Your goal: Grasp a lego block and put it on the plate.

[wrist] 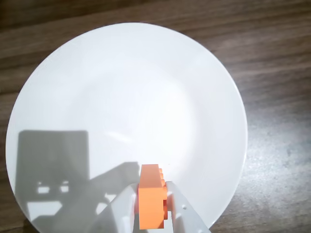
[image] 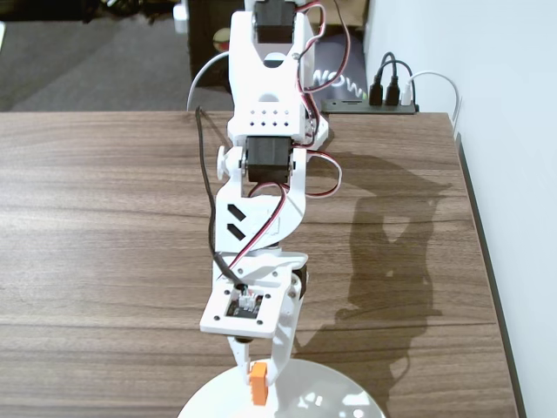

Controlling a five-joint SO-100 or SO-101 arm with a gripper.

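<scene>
The desk [image: 104,226] is dark wood-grain, matt with a faint sheen. The plate [wrist: 126,97] looks smooth, glossy white, catching soft reflections. The lego block [wrist: 151,201] is bright orange plastic, satin-smooth, and the tool [wrist: 153,213] is matt white plastic.

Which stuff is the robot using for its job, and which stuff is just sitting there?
For the job: the hand, the orange lego block it holds, the white plate.

Just there: the wooden table, the plugs and cables behind it.

Cropped from where I sit
In the fixed view, the frame's bottom edge cuts off the plate [image: 305,383]; the wrist view crops the gripper's fingers.
</scene>
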